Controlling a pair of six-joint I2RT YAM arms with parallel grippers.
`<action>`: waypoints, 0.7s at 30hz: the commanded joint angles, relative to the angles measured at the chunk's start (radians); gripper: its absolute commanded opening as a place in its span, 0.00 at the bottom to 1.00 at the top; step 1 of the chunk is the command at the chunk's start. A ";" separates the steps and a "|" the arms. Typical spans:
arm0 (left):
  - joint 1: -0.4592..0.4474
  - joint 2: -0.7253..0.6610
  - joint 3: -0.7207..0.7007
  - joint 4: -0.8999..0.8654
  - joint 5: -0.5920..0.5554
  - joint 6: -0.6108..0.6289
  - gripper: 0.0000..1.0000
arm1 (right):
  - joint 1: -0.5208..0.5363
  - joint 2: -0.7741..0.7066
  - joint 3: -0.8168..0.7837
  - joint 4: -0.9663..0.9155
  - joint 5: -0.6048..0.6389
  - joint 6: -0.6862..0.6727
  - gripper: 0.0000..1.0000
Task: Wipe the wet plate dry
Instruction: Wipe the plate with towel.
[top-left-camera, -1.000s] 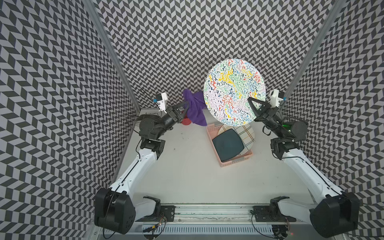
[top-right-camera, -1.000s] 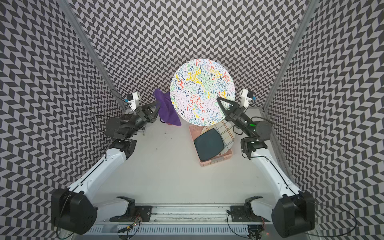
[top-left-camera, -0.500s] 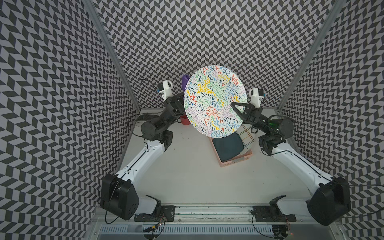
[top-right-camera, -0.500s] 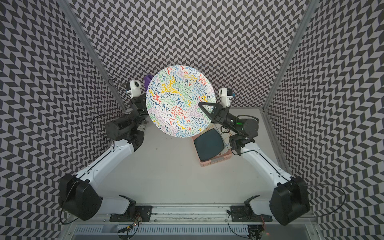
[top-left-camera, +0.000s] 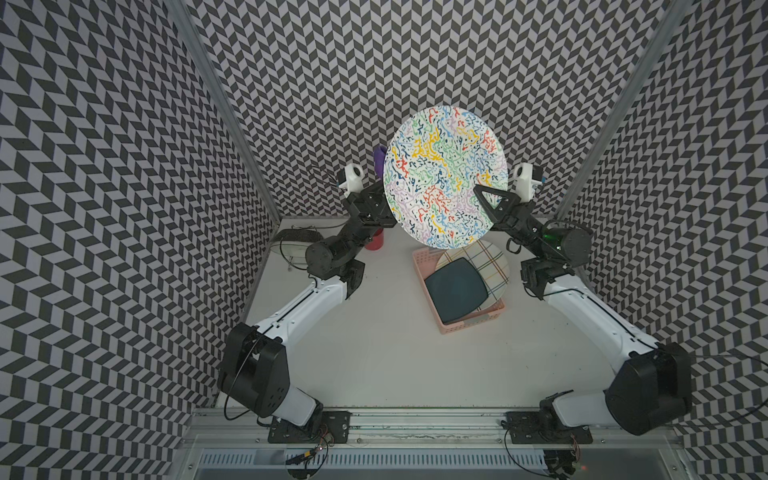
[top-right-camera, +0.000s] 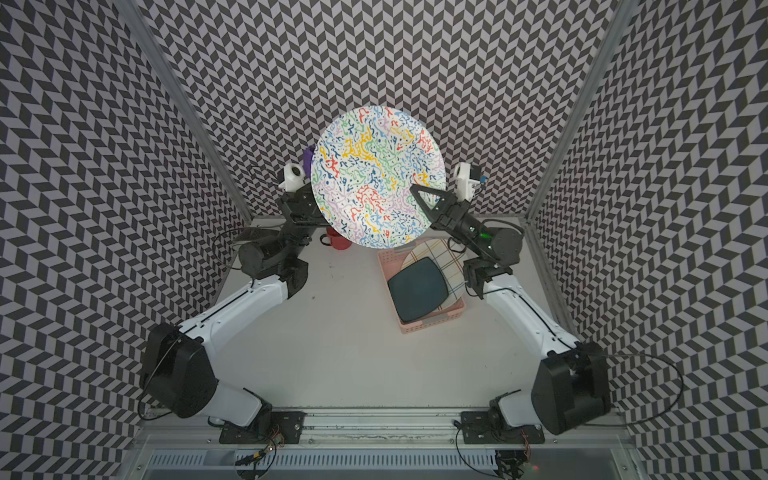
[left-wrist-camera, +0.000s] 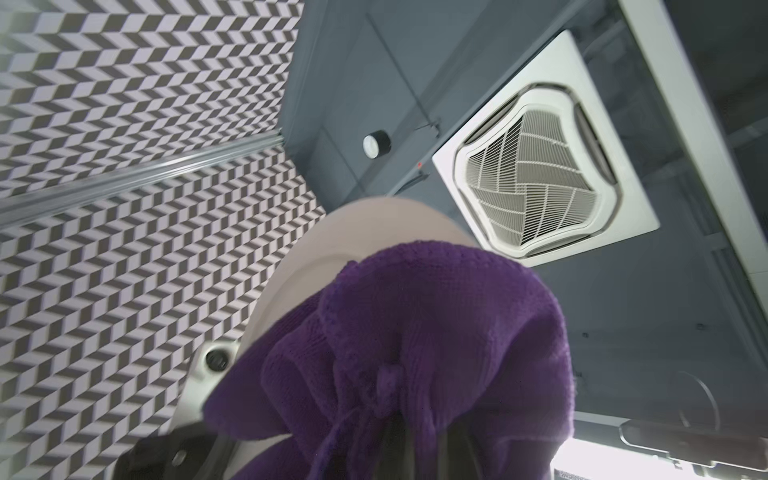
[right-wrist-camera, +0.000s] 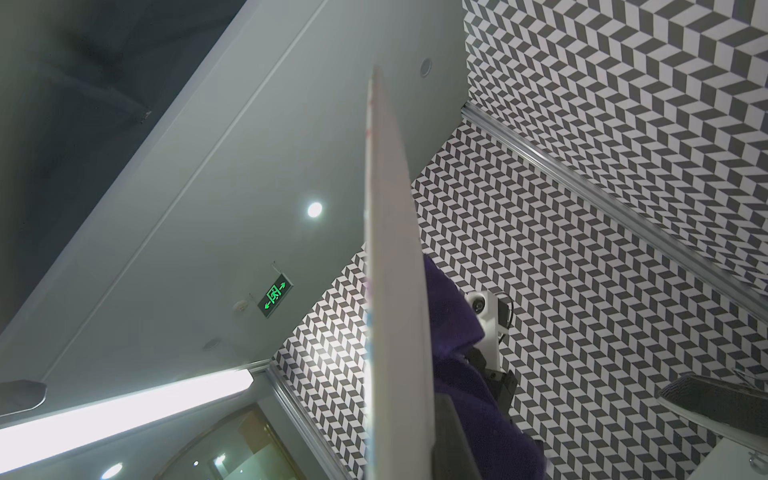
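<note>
While the plate (top-left-camera: 446, 176) is held up on edge over the back of the table (top-left-camera: 374, 353), face toward the top cameras, its rim is pinched by the right gripper (top-left-camera: 482, 195), clamped tight. The cloth (left-wrist-camera: 415, 353) is bunched in the left gripper (top-left-camera: 380, 197), also clenched, and is laid against the plate's back. A basket (top-left-camera: 469, 325) of other dishes is seen underneath, a mug (top-left-camera: 374, 242) off to its side.
</note>
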 joint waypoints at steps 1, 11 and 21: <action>-0.078 0.021 0.066 0.133 -0.021 -0.045 0.00 | 0.099 -0.064 -0.004 -0.065 -0.007 -0.160 0.00; -0.207 0.083 0.113 0.143 -0.030 -0.012 0.00 | -0.018 0.043 0.191 -0.104 0.092 -0.112 0.00; -0.171 0.102 0.163 0.138 0.008 -0.020 0.00 | 0.106 -0.041 0.084 -0.139 0.105 -0.206 0.00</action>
